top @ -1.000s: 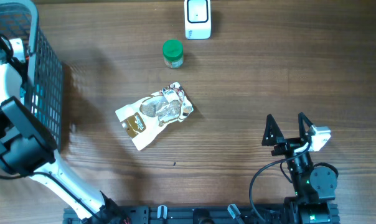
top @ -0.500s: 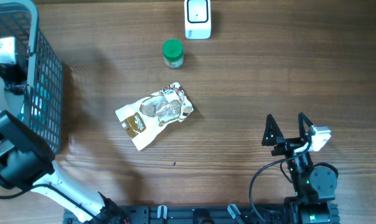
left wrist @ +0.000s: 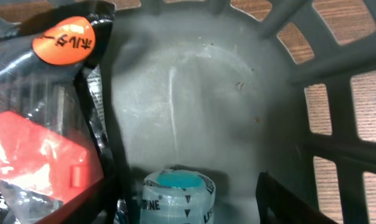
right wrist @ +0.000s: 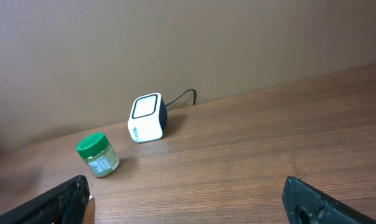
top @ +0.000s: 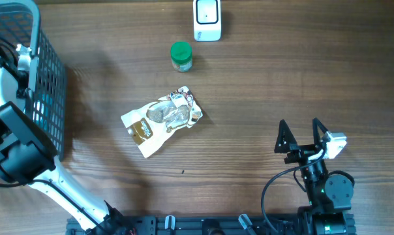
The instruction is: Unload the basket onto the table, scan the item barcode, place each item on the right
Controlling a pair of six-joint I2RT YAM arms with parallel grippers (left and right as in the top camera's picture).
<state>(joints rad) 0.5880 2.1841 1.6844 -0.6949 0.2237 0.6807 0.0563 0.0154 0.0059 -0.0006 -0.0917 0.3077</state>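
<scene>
Left gripper (left wrist: 189,202) spread astride bottle (left wrist: 178,190) in basket (left wrist: 194,87), cap toward camera | right gripper (top: 299,125) spread wide

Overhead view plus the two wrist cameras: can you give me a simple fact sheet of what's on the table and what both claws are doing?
Scanner: white box, far side of table
Jar: green lid, upright, near the scanner
Pouch: lying flat, mid-table
Basket: grey mesh, left edge
Inside basket: teal-topped container; clear packet with orange sticker
Left gripper: down in the basket over the container; grip unclear
Right gripper: open, empty, near side
</scene>
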